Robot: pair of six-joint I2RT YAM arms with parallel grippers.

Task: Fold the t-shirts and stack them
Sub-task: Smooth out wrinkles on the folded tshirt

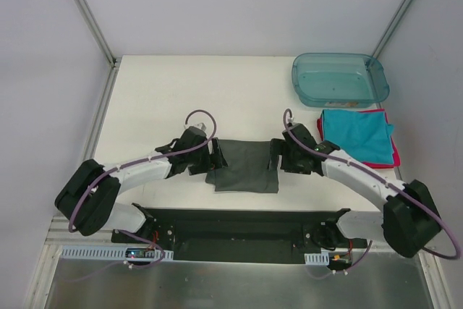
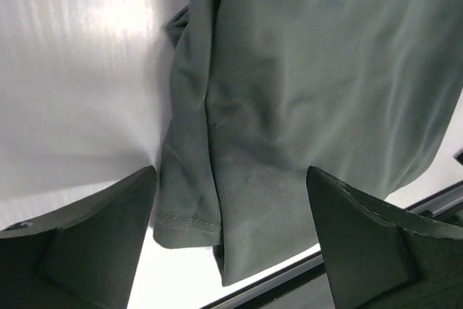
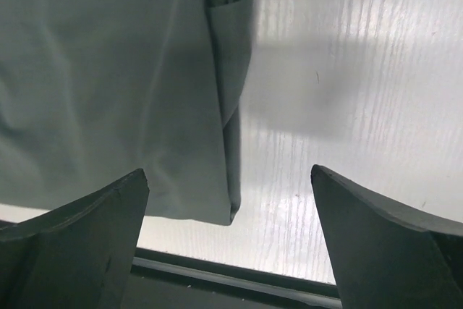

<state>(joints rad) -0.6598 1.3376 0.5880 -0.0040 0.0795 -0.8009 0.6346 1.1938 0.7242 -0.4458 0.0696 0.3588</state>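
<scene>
A translucent teal tub (image 1: 340,79) sits upright at the far right corner of the white table (image 1: 181,92), with what may be a few tiny specks on its floor, while a black plate (image 1: 239,226) runs along the near edge and grey posts (image 1: 87,12) rise from the far corners.

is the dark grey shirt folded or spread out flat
Folded. The dark grey shirt lies as a compact rectangle, and both wrist views show doubled layers at its edges.
</scene>
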